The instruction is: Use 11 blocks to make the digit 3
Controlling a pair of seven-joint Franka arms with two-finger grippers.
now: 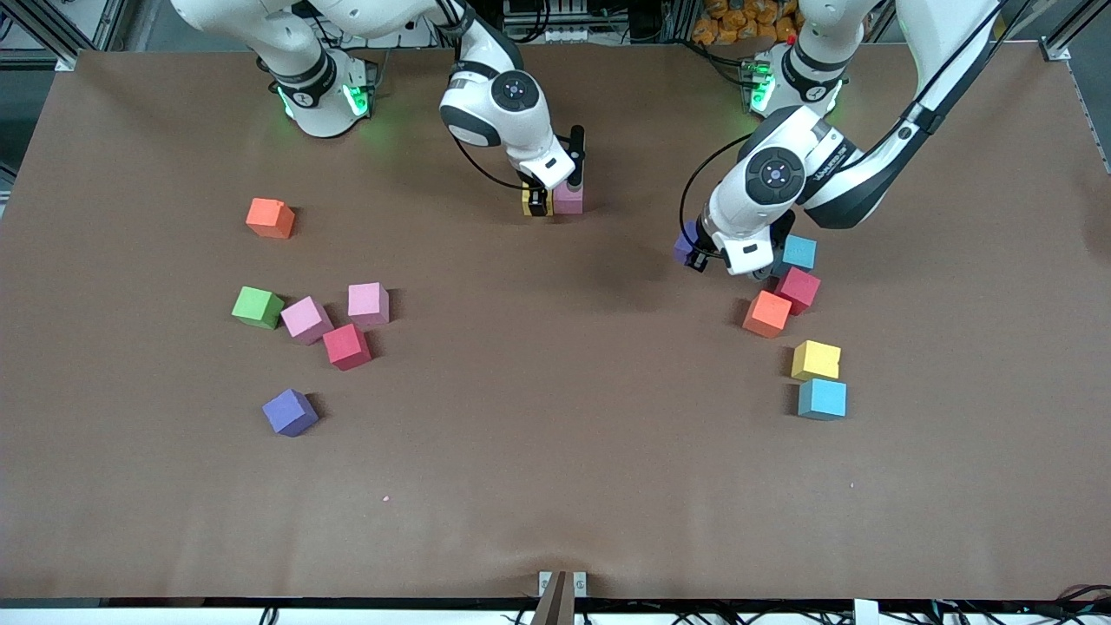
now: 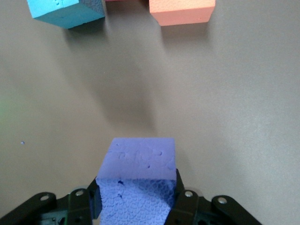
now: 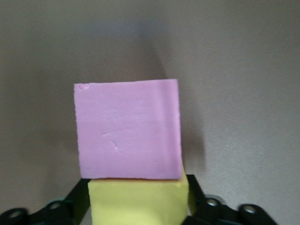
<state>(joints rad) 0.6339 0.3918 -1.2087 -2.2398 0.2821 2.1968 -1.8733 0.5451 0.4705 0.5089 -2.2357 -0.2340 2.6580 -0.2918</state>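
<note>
A yellow block (image 1: pixel 528 205) rests on the table against a pink block (image 1: pixel 568 198) near the robots' side, at mid-table. My right gripper (image 1: pixel 540 205) is down around the yellow block (image 3: pixel 138 201), open, with a finger on each side of it. The pink block (image 3: pixel 127 130) touches the yellow one. My left gripper (image 1: pixel 696 253) is shut on a purple block (image 1: pixel 686 241), held above the table beside a light blue block (image 1: pixel 799 252). In the left wrist view the purple block (image 2: pixel 138 183) sits squeezed between the fingers of the left gripper (image 2: pixel 138 190).
Toward the right arm's end lie an orange block (image 1: pixel 270 218), a green cube (image 1: pixel 257 307), two pink blocks (image 1: pixel 305 319) (image 1: pixel 368 304), a red (image 1: pixel 347 346) and a purple one (image 1: pixel 290 412). Toward the left arm's end lie red (image 1: pixel 798 289), orange (image 1: pixel 766 313), yellow (image 1: pixel 816 360) and blue (image 1: pixel 822 399) blocks.
</note>
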